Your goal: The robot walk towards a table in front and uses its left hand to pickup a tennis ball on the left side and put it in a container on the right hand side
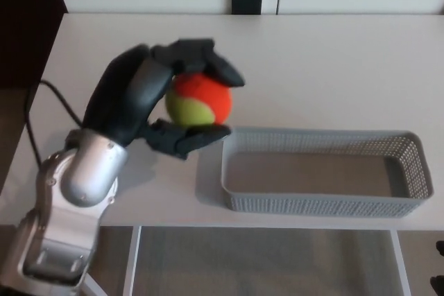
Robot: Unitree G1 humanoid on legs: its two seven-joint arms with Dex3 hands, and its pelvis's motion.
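My left hand (149, 98) is shut on the tennis ball (198, 99), an orange and yellow-green ball held between the upper fingers and the thumb below. Hand and ball hang raised above the white table (312, 60), just left of the grey mesh basket's (322, 201) left end. The basket lies along the table's front right and holds nothing. My silver left forearm (83, 178) comes up from the lower left. Only the dark fingertips of my right hand show, at the lower right edge.
A small black object (246, 0) sits at the table's far edge against the white wall. A black cable (38, 112) loops off my left arm past the table's left edge. The table's front edge runs just below the basket.
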